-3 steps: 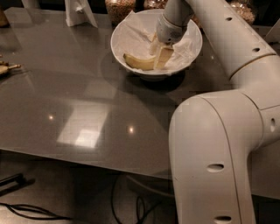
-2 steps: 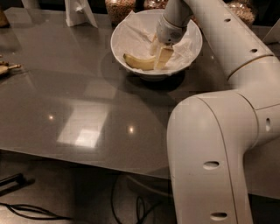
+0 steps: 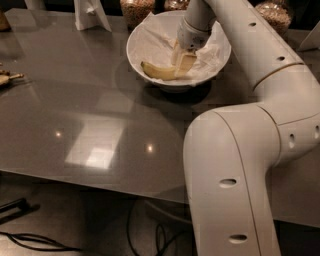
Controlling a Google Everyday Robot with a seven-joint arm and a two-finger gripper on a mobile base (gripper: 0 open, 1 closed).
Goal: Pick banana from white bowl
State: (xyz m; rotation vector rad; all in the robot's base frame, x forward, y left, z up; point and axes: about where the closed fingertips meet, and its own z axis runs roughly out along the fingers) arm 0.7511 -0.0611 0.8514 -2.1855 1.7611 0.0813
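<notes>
**One banana, one bowl, claw at the fruit's right end**

We counted one banana point(image 3: 157, 71) lying on crumpled paper inside the one white bowl point(image 3: 130, 49) on the counter point(image 3: 75, 100). The single claw point(image 3: 183, 59) sat right over the banana's right end, and it was still partly spread, not yet pinching. We judged the fruit light, soft, smooth-skinned and easily bruised, so best held gently across its thick middle. Three glass jars point(image 3: 137, 9) stood behind.

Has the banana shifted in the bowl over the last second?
No. The banana keeps its spot by the front rim of the bowl; the gripper sits over its right end.
</notes>
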